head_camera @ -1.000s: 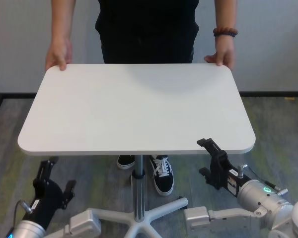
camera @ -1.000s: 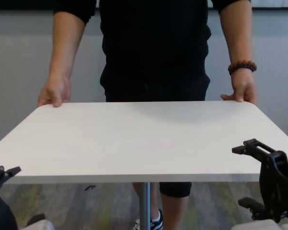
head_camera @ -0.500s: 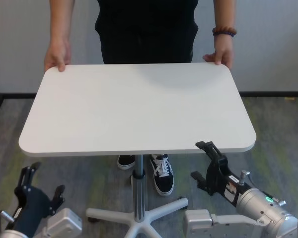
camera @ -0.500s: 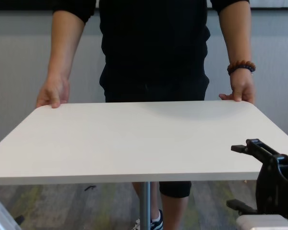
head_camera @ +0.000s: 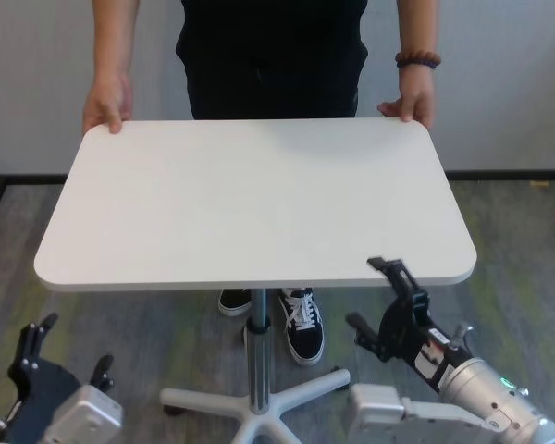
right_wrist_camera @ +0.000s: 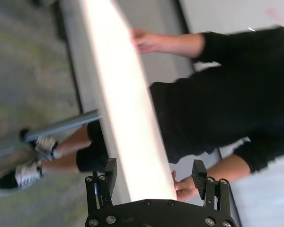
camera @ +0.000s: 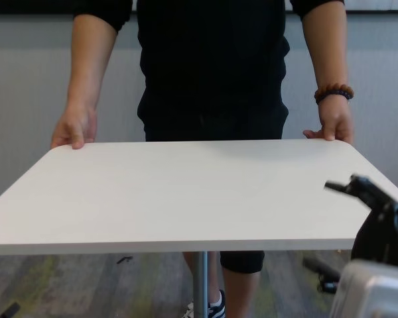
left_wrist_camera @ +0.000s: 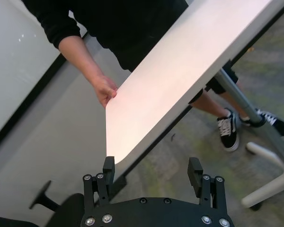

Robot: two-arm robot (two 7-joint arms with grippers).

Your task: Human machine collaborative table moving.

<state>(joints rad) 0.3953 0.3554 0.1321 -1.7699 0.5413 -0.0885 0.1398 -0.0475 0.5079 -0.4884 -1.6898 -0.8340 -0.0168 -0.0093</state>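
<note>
The white table [head_camera: 259,199] stands on a grey pole [head_camera: 256,347]. The human [head_camera: 273,55], in black, holds its two far corners, with a bead bracelet [head_camera: 418,60] on one wrist. My right gripper [head_camera: 375,296] is open at the near right edge, one finger above the top and one below. In the right wrist view the edge [right_wrist_camera: 132,142] runs between the right gripper's [right_wrist_camera: 154,177] fingers. My left gripper [head_camera: 65,356] is open and empty, near the height of the tabletop, by the near left corner. In the left wrist view that corner [left_wrist_camera: 116,151] lies just beyond the left gripper [left_wrist_camera: 151,170].
The table's white star base [head_camera: 296,393] spreads over grey carpet under the top. The person's black-and-white sneakers [head_camera: 301,324] stand beside the pole. A pale wall with a dark skirting strip [head_camera: 509,174] runs behind the person.
My left arm has risen slightly and moved back from the near left edge. My right gripper has tilted, with its wrist higher. The table and the person's hands have barely moved.
</note>
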